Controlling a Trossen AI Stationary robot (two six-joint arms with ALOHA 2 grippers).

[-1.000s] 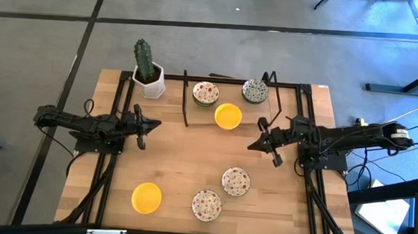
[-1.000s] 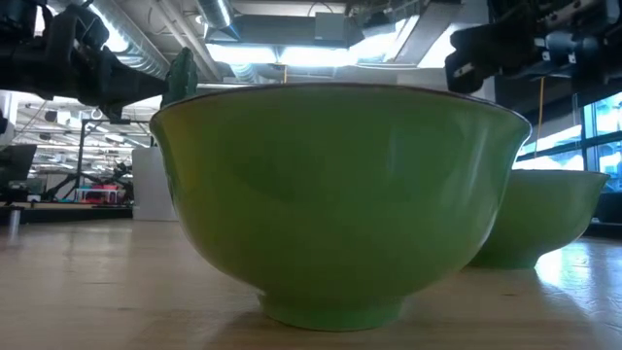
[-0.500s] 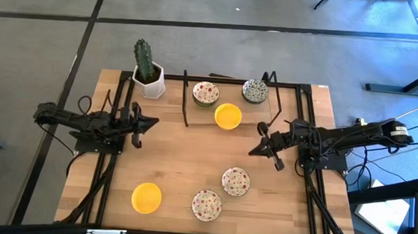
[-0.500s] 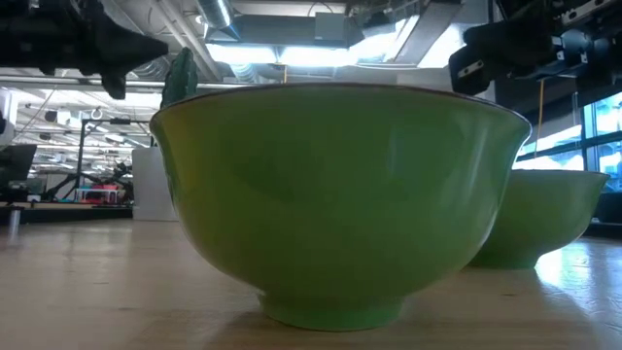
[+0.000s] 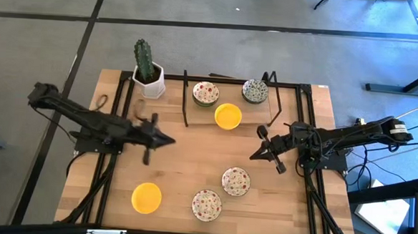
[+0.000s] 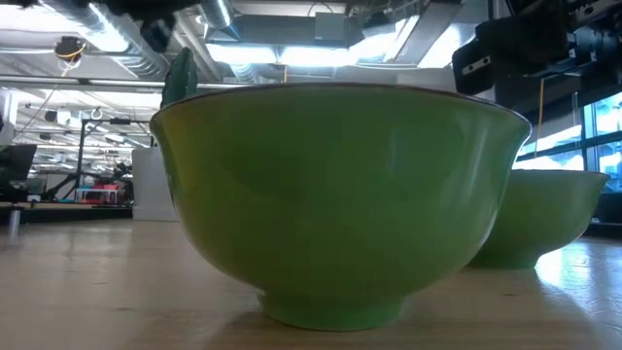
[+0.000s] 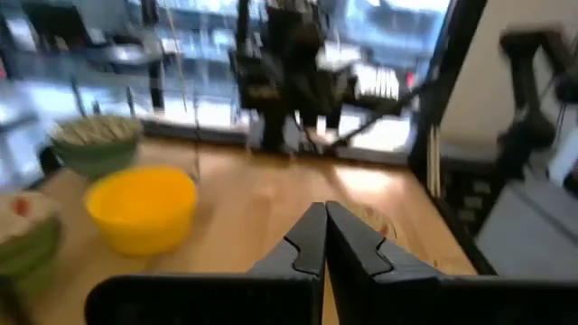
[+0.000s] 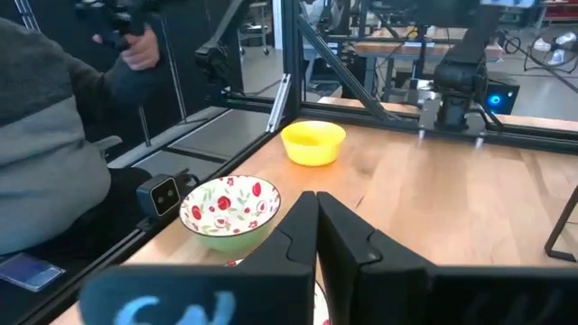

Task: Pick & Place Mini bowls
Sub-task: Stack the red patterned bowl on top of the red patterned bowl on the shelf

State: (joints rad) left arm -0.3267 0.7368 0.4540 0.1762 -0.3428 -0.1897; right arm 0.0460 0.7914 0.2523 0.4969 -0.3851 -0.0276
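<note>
Several mini bowls stand on the wooden table. At the far side are a red-speckled one (image 5: 206,93), a green-grey one (image 5: 255,91) and a yellow one (image 5: 228,116). Near the front edge are two red-speckled bowls (image 5: 236,181) (image 5: 206,205) and a yellow one (image 5: 147,197). My left gripper (image 5: 170,139) is shut and empty, held in the air left of the table's middle; the far yellow bowl (image 7: 142,206) lies ahead of it. My right gripper (image 5: 252,156) is shut and empty, right of the middle, pointing over a speckled bowl (image 8: 230,210).
A cactus in a white pot (image 5: 148,74) stands at the far left corner. Black frame rails (image 5: 186,98) cross the far part of the table. A seated person (image 8: 54,153) is beyond the front edge. The low view is filled by one bowl (image 6: 338,194) close to the camera.
My left gripper has risen and swung out toward the table's middle and a little toward the near edge, staying shut; in the low view it has gone up out of the picture. The bowls have not moved.
</note>
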